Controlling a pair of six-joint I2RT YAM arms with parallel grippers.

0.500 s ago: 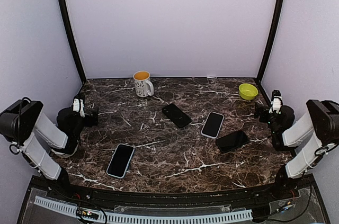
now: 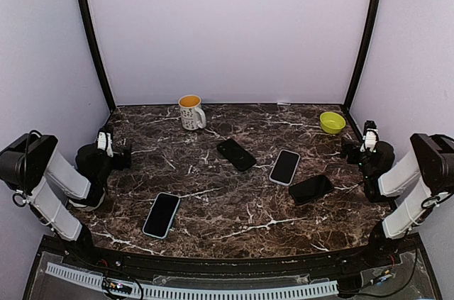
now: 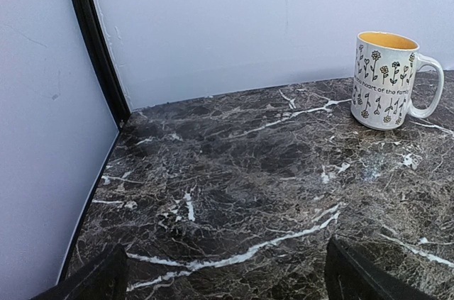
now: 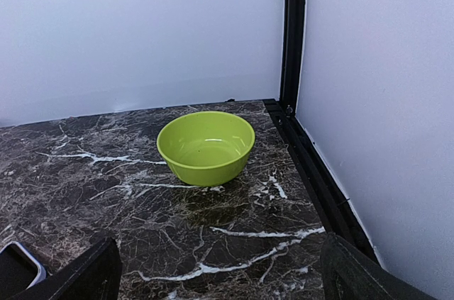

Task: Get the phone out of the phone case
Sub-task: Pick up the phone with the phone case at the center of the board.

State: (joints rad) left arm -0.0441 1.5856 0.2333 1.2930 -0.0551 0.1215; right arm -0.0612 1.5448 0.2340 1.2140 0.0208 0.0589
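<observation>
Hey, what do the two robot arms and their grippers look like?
Both the left arm and right arm have white tubular links joined by bulky black motor housings, with thin black cables looping beside them. The left gripper and right gripper are black with a white block on top; their fingers are matte black.

Cropped fingers, a clipped phone, cases too small to judge

In the left wrist view the left gripper (image 3: 225, 282) shows only dark fingers (image 3: 92, 280) cut off by the bottom edge. The right gripper (image 4: 220, 275) is cropped the same way, and a pale-rimmed phone (image 4: 15, 269) is clipped at that view's lower left corner. From above, the near-left phone (image 2: 162, 215) and the others are too small to tell case from handset.
</observation>
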